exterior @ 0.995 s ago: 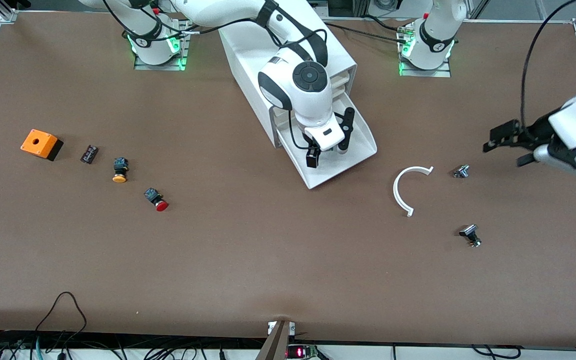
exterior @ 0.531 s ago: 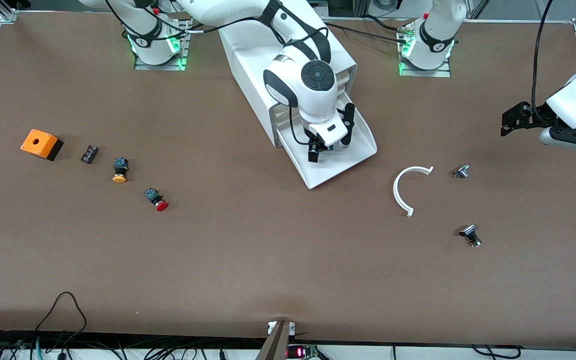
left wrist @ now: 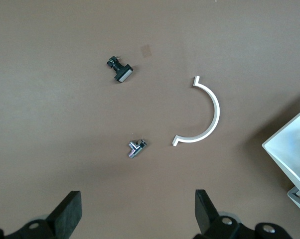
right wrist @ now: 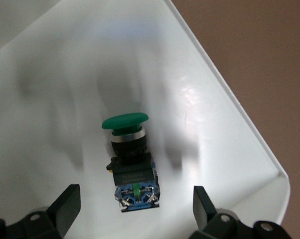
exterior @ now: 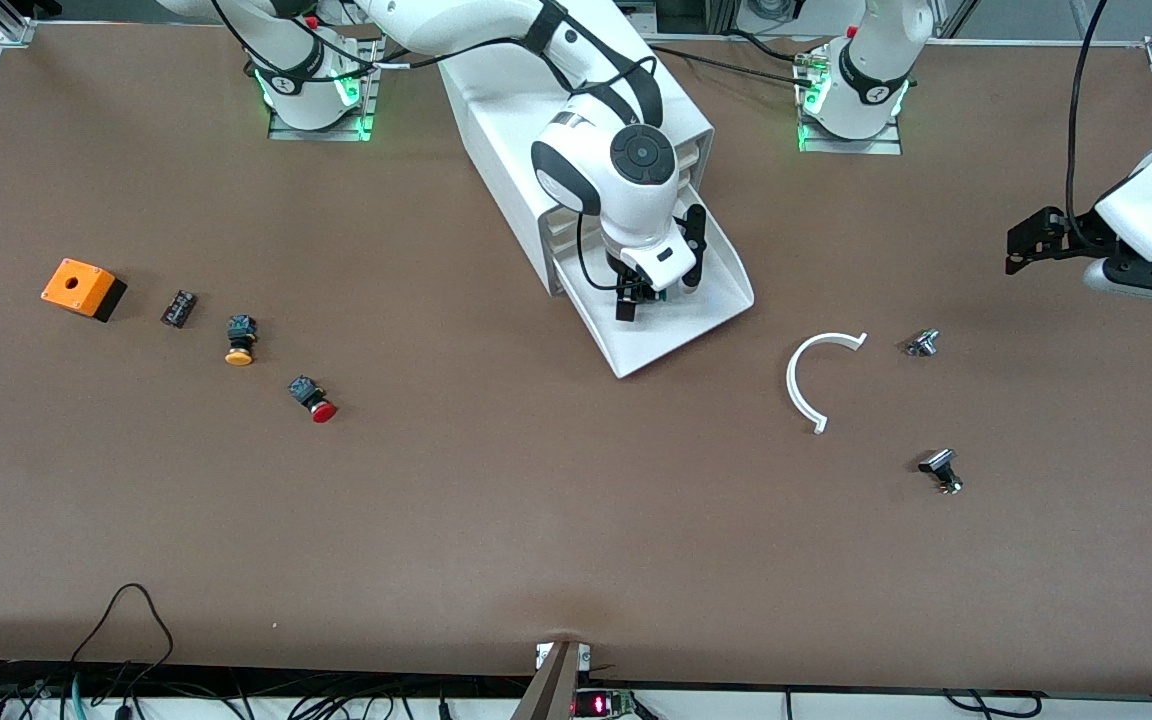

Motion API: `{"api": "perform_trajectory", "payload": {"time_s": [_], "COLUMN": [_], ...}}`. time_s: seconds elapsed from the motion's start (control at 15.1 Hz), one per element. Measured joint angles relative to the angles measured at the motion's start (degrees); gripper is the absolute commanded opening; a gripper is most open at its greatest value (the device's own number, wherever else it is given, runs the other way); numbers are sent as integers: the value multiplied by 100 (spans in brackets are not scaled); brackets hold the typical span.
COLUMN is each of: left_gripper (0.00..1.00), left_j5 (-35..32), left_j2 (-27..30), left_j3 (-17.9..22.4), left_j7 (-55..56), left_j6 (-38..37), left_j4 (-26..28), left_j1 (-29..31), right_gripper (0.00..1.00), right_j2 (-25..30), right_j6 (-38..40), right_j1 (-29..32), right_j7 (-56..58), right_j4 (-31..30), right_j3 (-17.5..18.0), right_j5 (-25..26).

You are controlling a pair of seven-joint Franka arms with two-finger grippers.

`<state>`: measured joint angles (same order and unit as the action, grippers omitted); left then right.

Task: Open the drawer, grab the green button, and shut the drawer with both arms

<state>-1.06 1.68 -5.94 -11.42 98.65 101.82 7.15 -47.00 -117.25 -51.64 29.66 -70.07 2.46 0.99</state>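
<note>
The lowest drawer [exterior: 661, 345] of the white cabinet [exterior: 506, 130] stands pulled out. The green-capped button [right wrist: 126, 149] lies on its side on the drawer floor [right wrist: 55, 89], black body and blue base toward my right gripper. My right gripper [exterior: 658, 280] is down in the drawer, open, its fingers either side of the button's base without touching it; in the right wrist view the gripper [right wrist: 135, 204] frames the base. My left gripper [exterior: 1096, 262] hangs open and empty over bare table at the left arm's end; it also shows in the left wrist view [left wrist: 135, 211].
A white curved strip [exterior: 806, 380], a small metal part [exterior: 922, 343] and a black part [exterior: 939, 468] lie between the drawer and the left gripper. A yellow button [exterior: 239, 340], red button [exterior: 313, 399], small black piece [exterior: 178, 307] and orange box [exterior: 81, 287] lie toward the right arm's end.
My right gripper has come down into the drawer around the button. My left gripper has drawn back from the metal part toward the left arm's end of the table.
</note>
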Motion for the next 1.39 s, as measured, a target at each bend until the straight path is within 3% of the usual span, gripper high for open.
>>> {"api": "perform_trajectory", "payload": {"time_s": [0.33, 0.53, 0.86, 1.13, 1.39], "left_gripper": [100, 100, 100, 100, 100], "left_j5": [0, 0, 0, 0, 0], "left_j2": [0, 0, 0, 0, -1], "left_j3": [8, 10, 32, 30, 2], "left_j7": [329, 368, 379, 380, 380], "left_j6": [0, -1, -23, -85, -177], "left_j4": [0, 0, -5, -39, -126], "left_j1": [6, 6, 10, 3, -10], "right_gripper": [100, 94, 53, 26, 16], "right_j2": [-43, -118, -177, -178, -178], "right_j6": [-3, -71, -126, -145, -234], "right_j1": [1, 0, 0, -1, -12], "right_j7": [55, 58, 66, 80, 84], "right_j4": [0, 0, 1, 6, 15], "right_j3": [11, 35, 40, 70, 160], "right_j5": [4, 61, 145, 391, 640]}}
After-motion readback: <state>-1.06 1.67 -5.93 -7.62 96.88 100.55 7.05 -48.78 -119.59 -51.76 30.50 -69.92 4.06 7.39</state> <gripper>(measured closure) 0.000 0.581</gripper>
